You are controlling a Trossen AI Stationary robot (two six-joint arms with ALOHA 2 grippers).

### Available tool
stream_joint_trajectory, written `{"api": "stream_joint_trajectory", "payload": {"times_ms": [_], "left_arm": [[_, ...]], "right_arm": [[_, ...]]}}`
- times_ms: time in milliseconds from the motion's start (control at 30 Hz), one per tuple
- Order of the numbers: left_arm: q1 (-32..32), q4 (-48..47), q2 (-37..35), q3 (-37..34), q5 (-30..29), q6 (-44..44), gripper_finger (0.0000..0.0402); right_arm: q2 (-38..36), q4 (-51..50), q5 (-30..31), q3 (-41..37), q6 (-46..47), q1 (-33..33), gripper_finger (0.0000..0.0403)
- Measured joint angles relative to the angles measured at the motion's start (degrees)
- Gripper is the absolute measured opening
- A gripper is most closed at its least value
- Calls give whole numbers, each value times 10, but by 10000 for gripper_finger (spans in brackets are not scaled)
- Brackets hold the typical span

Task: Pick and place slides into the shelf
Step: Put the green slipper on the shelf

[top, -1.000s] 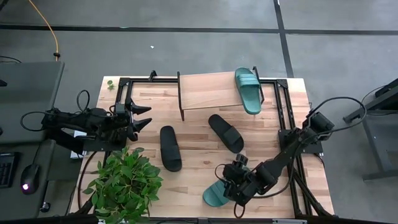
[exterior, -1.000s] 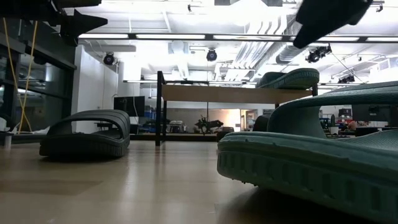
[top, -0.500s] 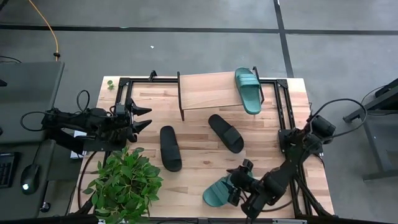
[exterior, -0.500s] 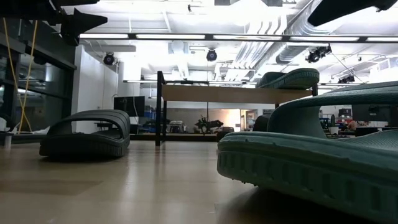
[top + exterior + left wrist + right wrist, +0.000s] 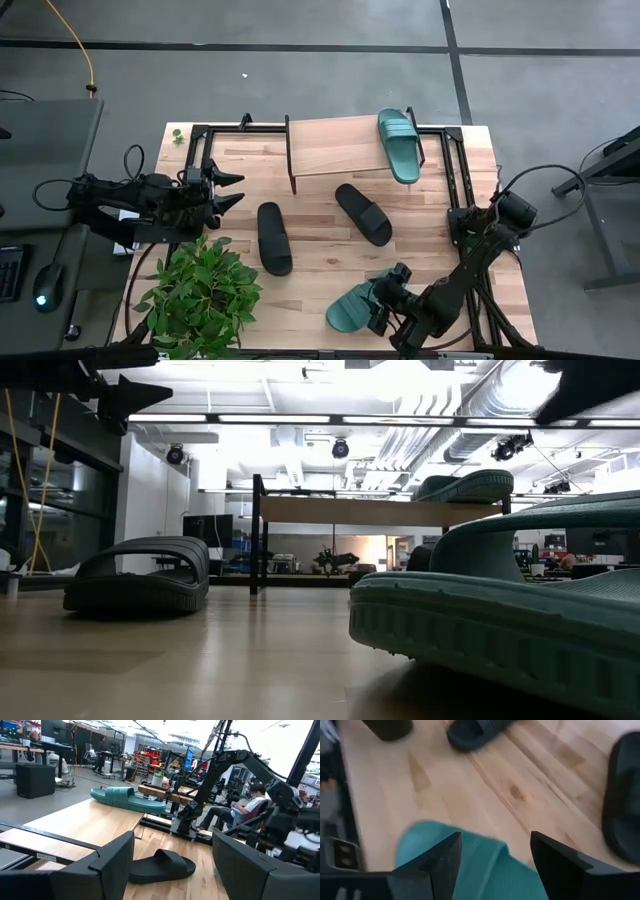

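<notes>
One teal slide [image 5: 349, 309] lies sole-down near the table's near edge; it fills the low view's foreground [image 5: 500, 610]. My right gripper [image 5: 379, 304] is open over that slide's right end, and in the right wrist view the teal rubber [image 5: 475, 867] shows between its fingers [image 5: 492, 862]. Two black slides [image 5: 274, 237] [image 5: 363, 213] lie flat mid-table. The second teal slide [image 5: 400, 145] rests on the right end of the wood-topped shelf [image 5: 335, 146]. My left gripper [image 5: 236, 190] waits open at the table's left edge.
A potted green plant [image 5: 198, 292] stands at the near left corner. A black metal frame [image 5: 455, 170] runs along the table's far, left and right sides. Bare wood [image 5: 310, 280] lies between the black slides and the near edge.
My right gripper has moved a little toward the table's near edge and right, staying open over the teal slide's end. In the low view its arm has slid off toward the picture's upper right. The slides and my left arm have kept still.
</notes>
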Motion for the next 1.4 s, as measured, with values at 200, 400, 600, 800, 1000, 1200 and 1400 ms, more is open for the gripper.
{"api": "stream_joint_trajectory", "payload": {"times_ms": [200, 400, 600, 800, 1000, 1200, 1400], "left_arm": [[0, -11, 0, 0, 0, -2, 250], [0, -11, 0, 0, 0, -2, 250], [0, -11, 0, 0, 0, -2, 250], [0, -11, 0, 0, 0, -2, 250], [0, -12, 0, 0, 0, -5, 250], [0, -12, 0, 0, 0, -9, 250], [0, -12, 0, 0, 0, -9, 250]], "right_arm": [[36, -5, -33, 0, 57, 11, 227], [43, 10, -22, 0, 99, 38, 227], [45, 22, -9, 0, 121, 54, 227], [66, 31, -7, 0, 124, 56, 227], [85, 31, -4, 0, 154, 56, 227], [106, 49, 0, 0, 161, 56, 227], [114, 66, 11, 0, 161, 56, 227]]}}
